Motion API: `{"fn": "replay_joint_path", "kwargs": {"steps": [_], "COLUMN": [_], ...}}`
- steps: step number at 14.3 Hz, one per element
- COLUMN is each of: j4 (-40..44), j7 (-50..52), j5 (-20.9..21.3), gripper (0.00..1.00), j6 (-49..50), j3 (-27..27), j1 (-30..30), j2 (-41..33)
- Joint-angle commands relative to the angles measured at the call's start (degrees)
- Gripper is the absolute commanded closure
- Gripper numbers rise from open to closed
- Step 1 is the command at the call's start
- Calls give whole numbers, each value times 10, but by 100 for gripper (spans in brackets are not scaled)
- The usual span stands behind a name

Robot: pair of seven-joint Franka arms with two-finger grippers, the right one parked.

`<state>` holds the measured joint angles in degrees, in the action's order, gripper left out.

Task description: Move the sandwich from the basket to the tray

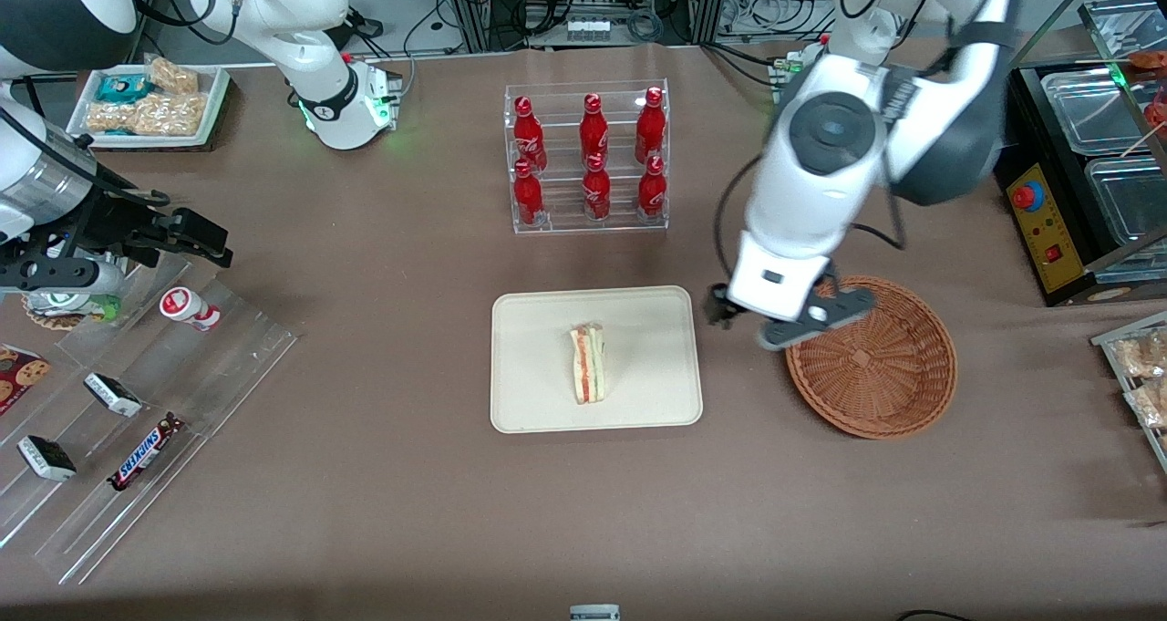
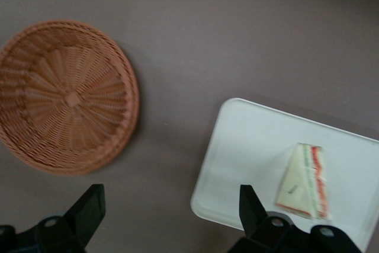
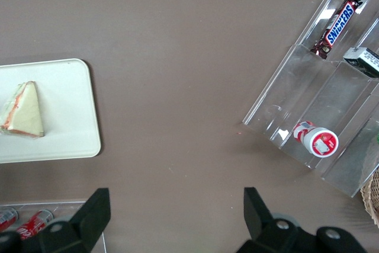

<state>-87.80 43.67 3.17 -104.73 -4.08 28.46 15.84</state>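
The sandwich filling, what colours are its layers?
Pink-red and green stripes between pale bread on the sandwich, clearest from the left wrist.

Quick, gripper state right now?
Gripper: open, holding nothing, above the table between tray and basket. Sandwich lies on the tray.

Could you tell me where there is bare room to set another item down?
The basket holds nothing, the tray is bare around the sandwich, and the table nearer the camera lies open. The gripper, fingers open, crowds the tray-basket gap.
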Motion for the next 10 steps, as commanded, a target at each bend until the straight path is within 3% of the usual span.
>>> {"fn": "replay_joint_path", "kwargs": {"steps": [1,8,10], "j4": [-62,-82,-81], "j7": [-80,-264,-307], "j5": [-3,-13,-30], "gripper": [0,0,0], "j6": [15,102,119], "j3": [6,9,38], "j1": [-56,-175,-227], "j2": [-63,-127,-149]}}
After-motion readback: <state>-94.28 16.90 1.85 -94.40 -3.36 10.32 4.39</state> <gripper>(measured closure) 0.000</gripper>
